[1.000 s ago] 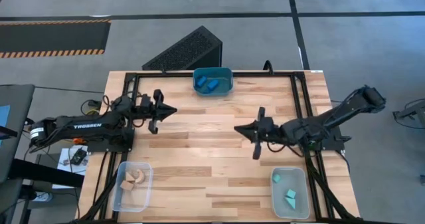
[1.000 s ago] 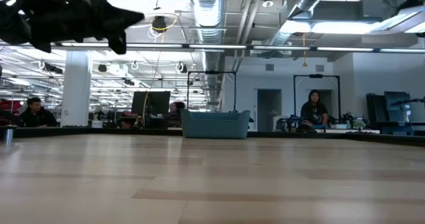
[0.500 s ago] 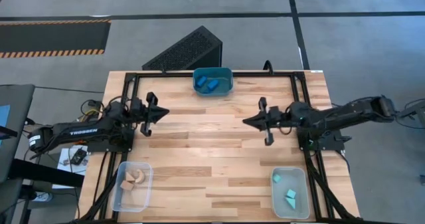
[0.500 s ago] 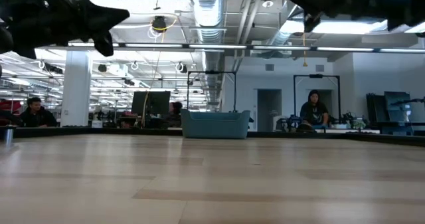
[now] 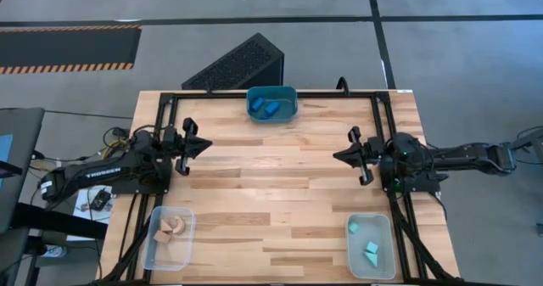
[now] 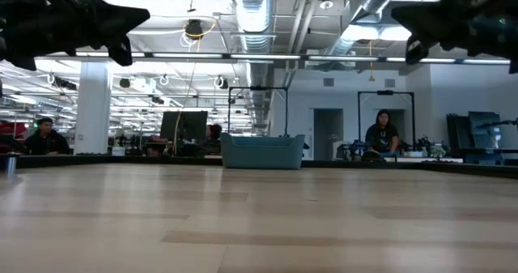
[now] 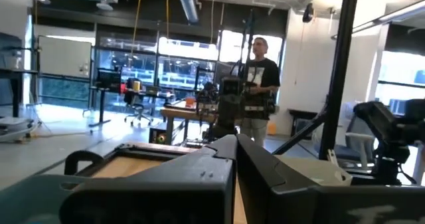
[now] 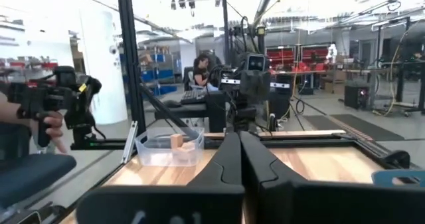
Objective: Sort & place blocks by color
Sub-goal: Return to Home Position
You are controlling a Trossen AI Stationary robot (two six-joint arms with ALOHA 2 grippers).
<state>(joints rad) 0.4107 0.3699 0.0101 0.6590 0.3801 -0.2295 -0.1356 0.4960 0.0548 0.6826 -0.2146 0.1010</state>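
Blue blocks point(image 5: 269, 109) lie in a blue bin point(image 5: 271, 92) at the table's far edge. Tan blocks point(image 5: 167, 230) lie in a clear bin point(image 5: 188, 235) at the near left, and teal blocks point(image 5: 370, 250) in a clear bin point(image 5: 386, 245) at the near right. My left gripper point(image 5: 208, 143) hangs shut above the table's left side, pointing right, with nothing in it point(image 7: 234, 144). My right gripper point(image 5: 337, 155) hangs shut above the right side, pointing left, also with nothing in it point(image 8: 232, 141).
A black frame point(image 5: 254, 93) runs along the table's far edge and both sides. A dark perforated box point(image 5: 237, 65) lies on the floor beyond the table. People point(image 6: 382, 135) sit and stand in the room behind.
My right gripper has drawn back from the middle of the table toward its right edge, sinking and swinging from a slant to point straight left. My left gripper has pulled back a little toward the left edge. Both stay shut. The blocks have not moved.
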